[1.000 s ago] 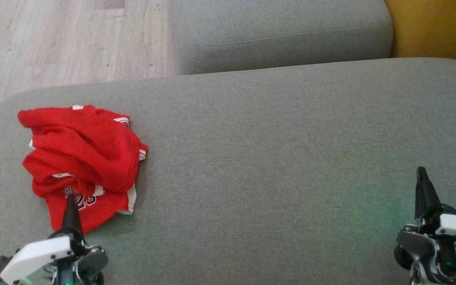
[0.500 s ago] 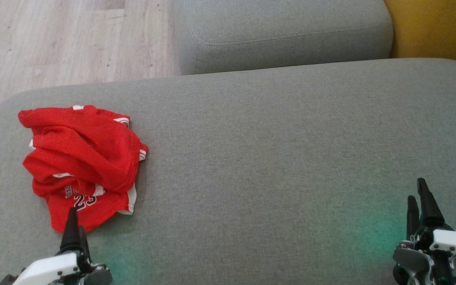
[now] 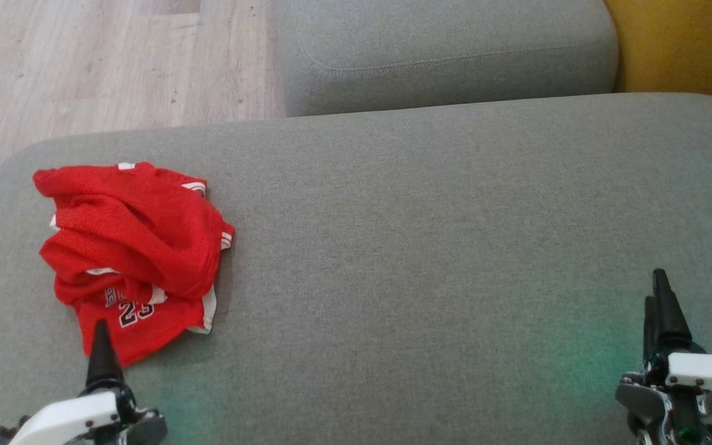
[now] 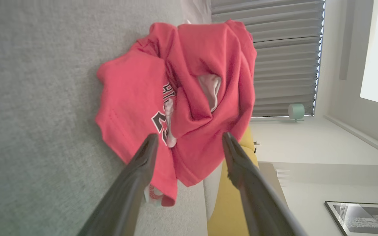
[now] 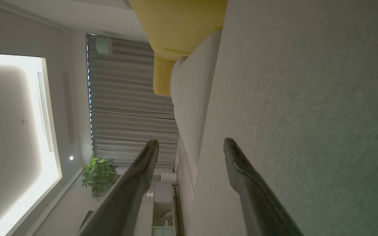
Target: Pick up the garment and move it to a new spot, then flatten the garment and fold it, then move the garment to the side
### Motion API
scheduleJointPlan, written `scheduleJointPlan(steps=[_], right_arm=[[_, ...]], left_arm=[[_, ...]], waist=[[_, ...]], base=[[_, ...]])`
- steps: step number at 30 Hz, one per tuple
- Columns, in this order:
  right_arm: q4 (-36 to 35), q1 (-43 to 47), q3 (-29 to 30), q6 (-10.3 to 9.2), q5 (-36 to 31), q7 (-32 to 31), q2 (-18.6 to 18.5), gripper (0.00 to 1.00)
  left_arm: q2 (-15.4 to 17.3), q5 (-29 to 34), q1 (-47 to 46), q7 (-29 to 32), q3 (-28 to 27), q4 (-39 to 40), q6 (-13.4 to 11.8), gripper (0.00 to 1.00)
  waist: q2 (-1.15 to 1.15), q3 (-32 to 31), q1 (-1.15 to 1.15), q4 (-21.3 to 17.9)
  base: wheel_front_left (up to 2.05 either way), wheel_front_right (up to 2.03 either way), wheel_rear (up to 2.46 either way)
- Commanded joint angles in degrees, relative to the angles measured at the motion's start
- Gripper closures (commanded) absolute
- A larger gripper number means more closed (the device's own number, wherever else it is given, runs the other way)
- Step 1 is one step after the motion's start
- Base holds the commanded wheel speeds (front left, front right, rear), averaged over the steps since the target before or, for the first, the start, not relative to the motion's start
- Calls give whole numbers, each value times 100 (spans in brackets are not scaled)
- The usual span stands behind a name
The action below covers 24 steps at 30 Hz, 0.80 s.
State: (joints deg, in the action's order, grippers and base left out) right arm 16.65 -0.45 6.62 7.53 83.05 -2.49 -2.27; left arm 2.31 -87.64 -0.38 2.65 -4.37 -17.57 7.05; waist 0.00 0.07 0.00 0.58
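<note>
- Red garment (image 3: 130,259), a crumpled jersey with white trim and a printed 23, lies at the left of the head view on the grey cushion (image 3: 430,247).
- Left gripper (image 4: 189,139), at the lower left, has its fingers spread, tips by the garment's near edge, pinching nothing.
- Right gripper (image 5: 190,144), at the lower right, is likewise spread over bare cushion, well apart from the garment.

- Pulls the left gripper (image 3: 101,330) back toward the near edge, fingertip now off the number print (image 3: 128,314) and over the near hem of the garment (image 3: 133,241).
- Parts both pairs of jaws from closed to wide.
- Sets the right gripper (image 3: 653,285) slightly nearer.
- Nudges the head camera, sliding the whole picture slightly right.
</note>
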Motion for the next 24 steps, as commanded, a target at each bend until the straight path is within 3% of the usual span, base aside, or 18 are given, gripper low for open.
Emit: scheduleJointPlan(steps=[1, 10, 24], right_arm=[[-272, -195, -21, -1, -227, 66, -26, 0], [-552, -246, -73, -1, -1153, 219, -30, 0], [-917, -264, -327, -2, -2762, 455, -34, 0]], left_arm=[[31, 157, -269, -72, -142, 256, 10, 0], [33, 889, -382, -225, -251, 653, -92, 0], [37, 2461, -425, -463, 304, 1203, -210, 0]], waist=[[0, 2, 0, 4], [0, 34, 0, 10], [0, 56, 0, 28]], base=[[0, 0, 0], [0, 0, 0], [0, 0, 0]])
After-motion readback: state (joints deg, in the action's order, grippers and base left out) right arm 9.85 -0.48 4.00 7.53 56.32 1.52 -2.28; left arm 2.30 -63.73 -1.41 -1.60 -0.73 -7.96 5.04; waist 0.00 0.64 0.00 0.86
